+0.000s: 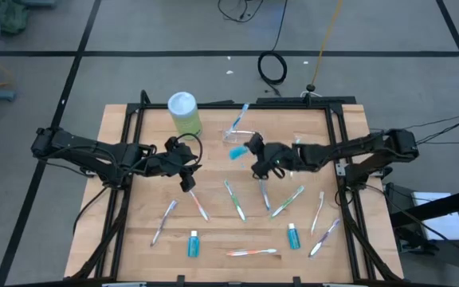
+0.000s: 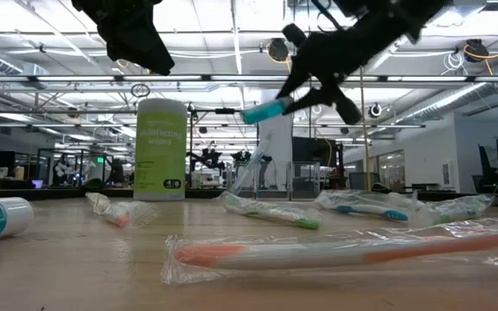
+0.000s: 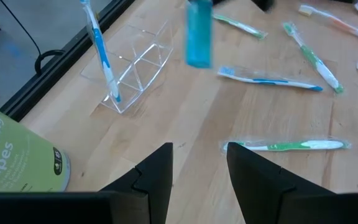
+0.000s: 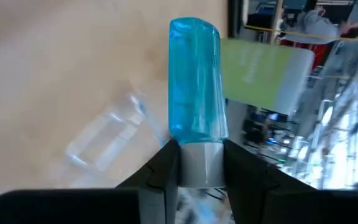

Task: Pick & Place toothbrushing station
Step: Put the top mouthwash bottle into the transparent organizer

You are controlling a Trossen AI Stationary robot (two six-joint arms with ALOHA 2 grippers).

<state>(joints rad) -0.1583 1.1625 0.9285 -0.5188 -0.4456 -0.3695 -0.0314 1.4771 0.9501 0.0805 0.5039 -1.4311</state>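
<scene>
Wooden table (image 1: 213,239): green canister (image 1: 185,113) reads "wipes"; right jaws clamp blue tube (image 4: 194,84); left jaws parted, empty.

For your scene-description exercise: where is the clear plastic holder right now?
In the high view, the clear holder stands at the table's far middle, right of the wipes canister, one blue toothbrush in it.

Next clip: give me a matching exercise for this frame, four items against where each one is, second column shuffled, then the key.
Items:
1. blue tube
2. wipes canister
3. blue toothbrush
4. left gripper

Places:
A. standing in the clear holder
B. hovering empty above the table
C. held in the right gripper
D. upright at the table's back edge

Pairs: 1-C, 2-D, 3-A, 4-B
</scene>
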